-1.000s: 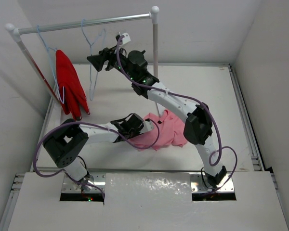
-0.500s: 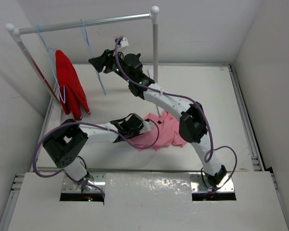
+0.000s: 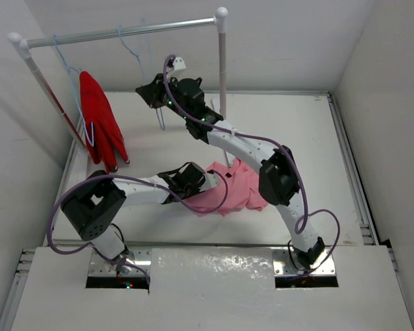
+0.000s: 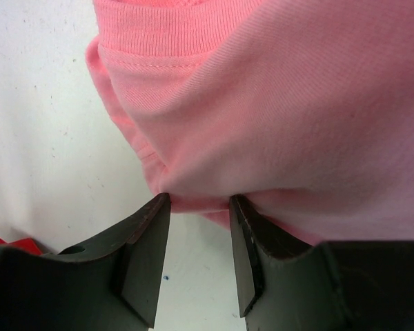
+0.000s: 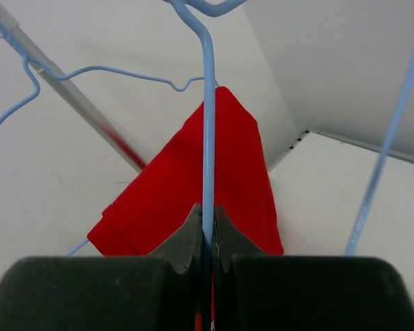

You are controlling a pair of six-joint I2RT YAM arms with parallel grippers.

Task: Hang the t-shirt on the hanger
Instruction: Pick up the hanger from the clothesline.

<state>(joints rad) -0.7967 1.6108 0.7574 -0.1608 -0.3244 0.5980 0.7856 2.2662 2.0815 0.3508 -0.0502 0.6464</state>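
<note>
The right gripper (image 5: 205, 221) is clenched hard on one wire of the light-blue hanger (image 5: 208, 124), which runs straight out from between its jaws toward the rail (image 3: 124, 32), with a red garment (image 5: 165, 200) beyond them. Freeing the hanger cleanly probably means lifting its hook clear of the rail before drawing back, keeping the thin wire from swivelling in the pinch. The left gripper (image 4: 199, 200) has its jaws part-way apart, a fold of the pink t-shirt (image 4: 297, 103) bunched at their tips on the table (image 4: 41, 138); whether that is a firm grasp cannot be told.
</note>
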